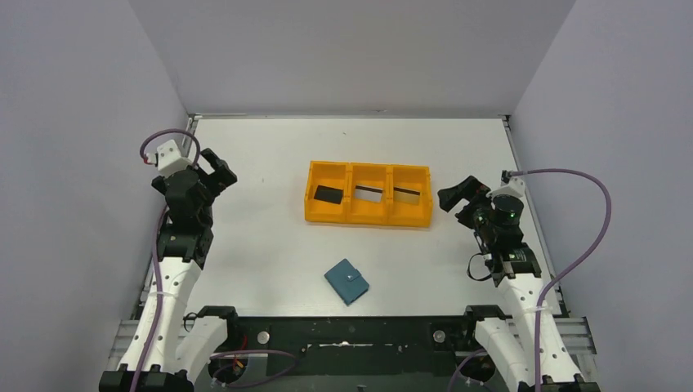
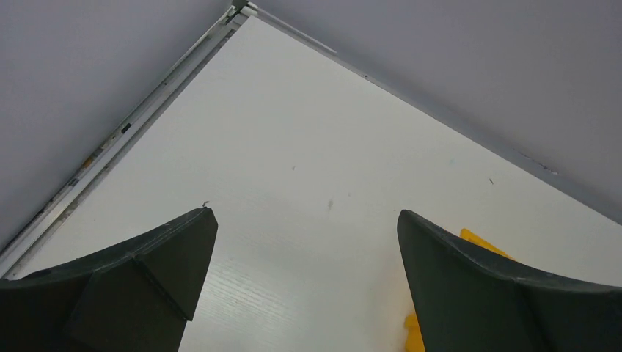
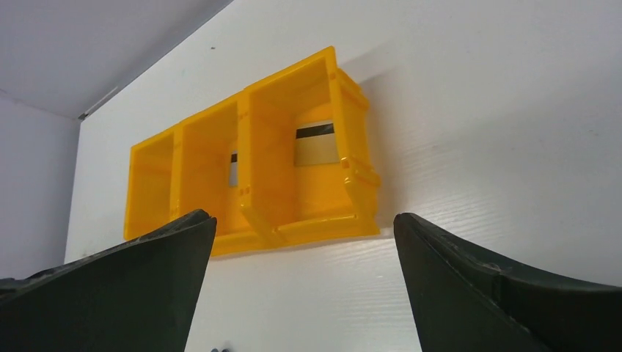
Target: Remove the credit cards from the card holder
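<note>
The teal card holder point(image 1: 346, 281) lies folded shut on the table near the front middle, apart from both arms. Three credit cards lie in the orange tray point(image 1: 368, 216): a black one point(image 1: 328, 193) in the left compartment, a silver-grey one point(image 1: 368, 193) in the middle, another point(image 1: 406, 193) in the right. The right wrist view shows the tray point(image 3: 249, 183) with the right-compartment card point(image 3: 317, 143) and a sliver of the middle card point(image 3: 232, 169). My left gripper point(image 1: 217, 170) is open and empty at the far left. My right gripper point(image 1: 456, 196) is open and empty beside the tray's right end.
Grey walls enclose the table on the left, back and right. The table's back left corner point(image 2: 242, 9) shows in the left wrist view, with a bit of the orange tray point(image 2: 480, 242) behind the right finger.
</note>
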`<state>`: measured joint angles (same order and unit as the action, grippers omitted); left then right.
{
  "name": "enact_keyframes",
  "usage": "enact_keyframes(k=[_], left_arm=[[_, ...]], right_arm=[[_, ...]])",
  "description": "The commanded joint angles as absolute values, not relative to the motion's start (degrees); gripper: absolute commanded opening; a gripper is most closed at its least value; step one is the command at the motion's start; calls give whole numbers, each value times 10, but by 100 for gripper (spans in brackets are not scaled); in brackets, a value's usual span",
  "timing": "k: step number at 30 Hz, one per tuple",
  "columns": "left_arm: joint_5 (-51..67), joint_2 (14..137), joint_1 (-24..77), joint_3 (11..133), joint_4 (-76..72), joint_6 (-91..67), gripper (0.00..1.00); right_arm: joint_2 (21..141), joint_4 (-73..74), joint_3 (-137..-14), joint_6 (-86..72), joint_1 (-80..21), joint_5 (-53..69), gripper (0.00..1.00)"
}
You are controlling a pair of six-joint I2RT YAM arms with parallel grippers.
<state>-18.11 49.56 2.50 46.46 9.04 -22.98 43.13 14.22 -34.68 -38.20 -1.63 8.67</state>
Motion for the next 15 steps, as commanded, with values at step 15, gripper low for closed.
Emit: enact_keyframes(k=[15], left_arm=[[61, 508, 10, 431, 122, -338, 97]], right_arm=[[594, 219, -432, -410, -173, 45, 98]])
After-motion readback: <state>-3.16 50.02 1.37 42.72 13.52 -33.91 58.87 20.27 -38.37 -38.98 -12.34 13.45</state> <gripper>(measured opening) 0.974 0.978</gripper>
